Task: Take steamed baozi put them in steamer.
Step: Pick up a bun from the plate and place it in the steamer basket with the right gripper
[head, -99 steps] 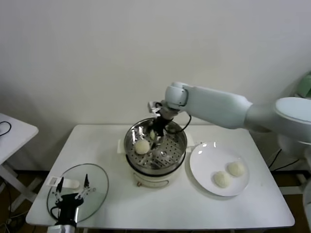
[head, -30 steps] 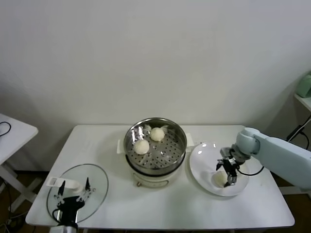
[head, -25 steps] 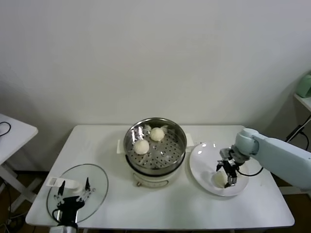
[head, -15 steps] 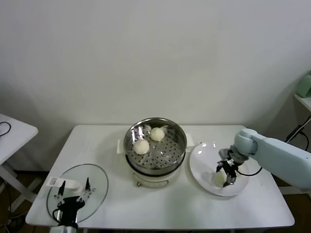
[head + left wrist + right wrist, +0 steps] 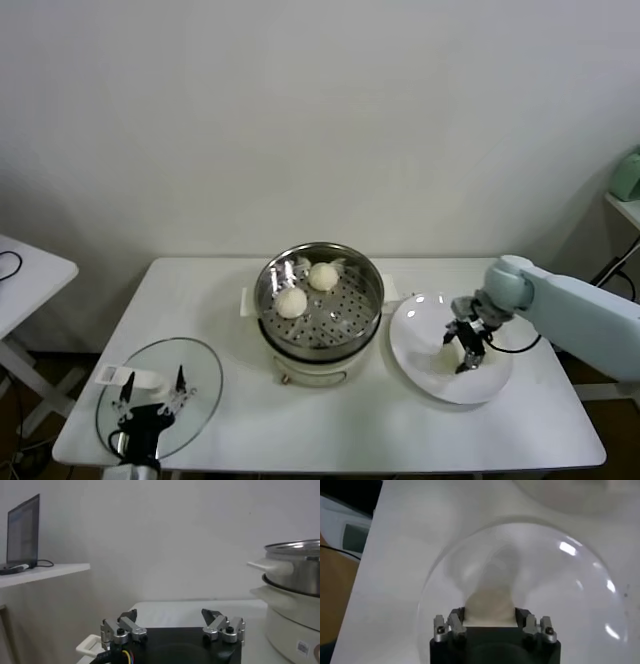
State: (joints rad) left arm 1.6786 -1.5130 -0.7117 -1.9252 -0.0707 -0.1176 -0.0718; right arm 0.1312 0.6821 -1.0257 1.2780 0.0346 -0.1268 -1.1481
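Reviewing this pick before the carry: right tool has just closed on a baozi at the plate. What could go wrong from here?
1. The right tool pinches a soft baozi; it may squash or slip on the lift.
2. Steamer rim stands higher than the plate; a low carry could clip it.
3. Two buns already sit on the tray; the drop could land on one.

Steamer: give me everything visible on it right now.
The steamer is a round, shiny steel pot on a cream-white base, upright at the middle of the white table. Its lid is off; a perforated metal tray shows inside, holding two baozi on the far-left part. A pale side handle sticks out toward the robot's left. The white plate lies close beside it on the right. No pincer touches it.
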